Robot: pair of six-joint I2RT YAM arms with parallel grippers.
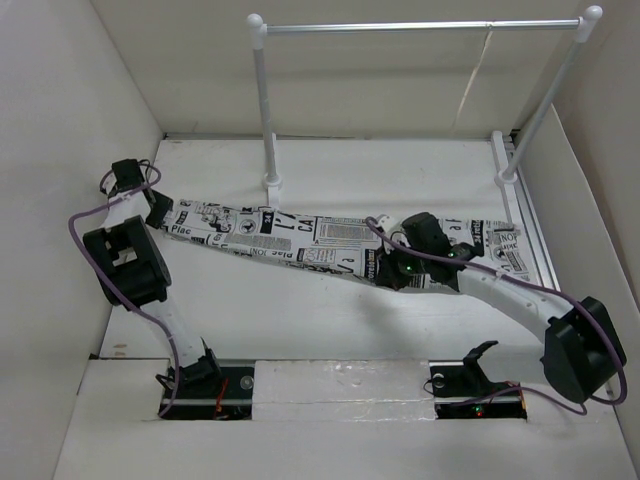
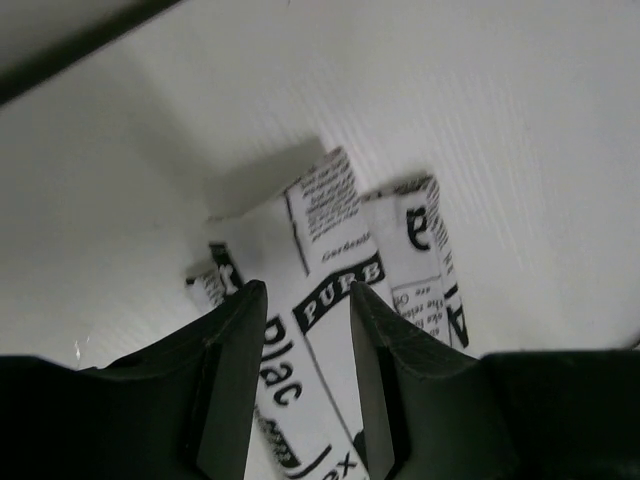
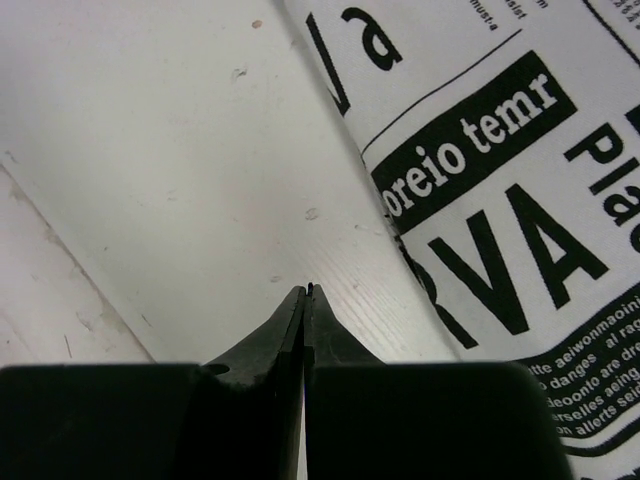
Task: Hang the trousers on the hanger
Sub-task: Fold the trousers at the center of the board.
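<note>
My left jaws stand half open astride the end of the trousers [image 2: 335, 250], gripping nothing; I should sink lower and pinch both layers. The trousers stretch flat on the bench [image 1: 300, 320] between my arms. My right jaws are shut empty, with the cloth just beside them on the right, so they should open and shift onto it.

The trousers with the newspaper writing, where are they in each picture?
Top external: the trousers stretch across the middle, from left to right.
Left wrist: lower centre, running off the bottom edge.
Right wrist: the right side, top to bottom.
Shared landmark: the white table under them in every view.
</note>
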